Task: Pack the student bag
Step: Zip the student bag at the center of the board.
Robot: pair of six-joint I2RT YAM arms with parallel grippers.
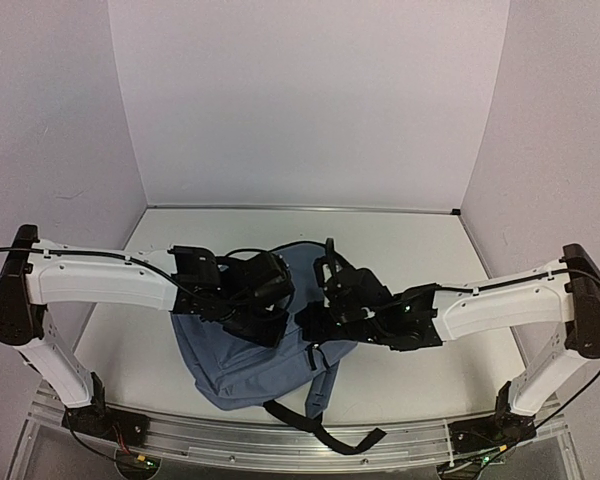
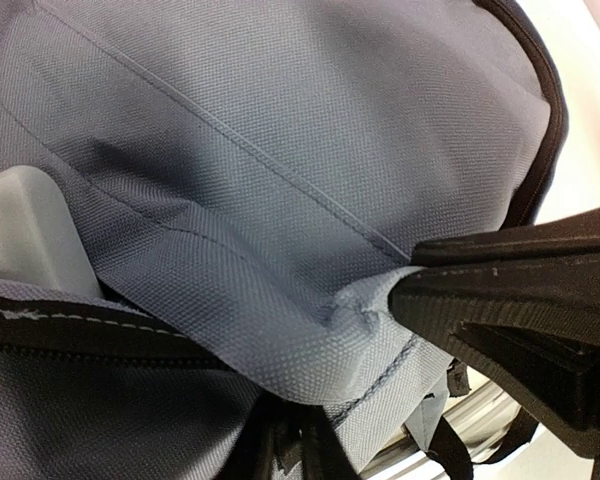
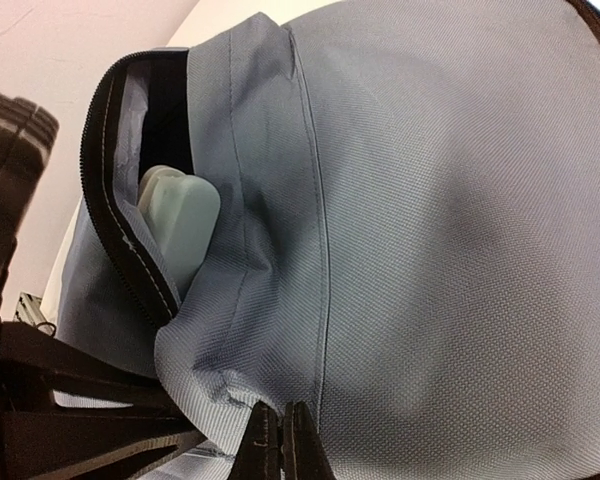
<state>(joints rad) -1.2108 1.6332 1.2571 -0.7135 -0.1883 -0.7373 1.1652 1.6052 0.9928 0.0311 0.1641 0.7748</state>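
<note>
The student bag (image 1: 242,365), blue-grey with black straps, lies mid-table between both arms. Its zipped pocket gapes open, and a pale grey-white object (image 3: 180,222) sits inside against the dark lining; the left wrist view shows that object (image 2: 28,235) too. My right gripper (image 3: 282,445) is shut on a fold of the bag's fabric beside the pocket mouth. My left gripper (image 2: 300,450) is shut on the hem of the same flap, close to the right gripper (image 2: 510,310). From above, the left gripper (image 1: 280,322) and right gripper (image 1: 312,322) nearly meet over the bag.
A black strap (image 1: 325,432) trails from the bag toward the metal rail (image 1: 280,452) at the near edge. The white table (image 1: 410,250) is enclosed by pale walls at the back and both sides.
</note>
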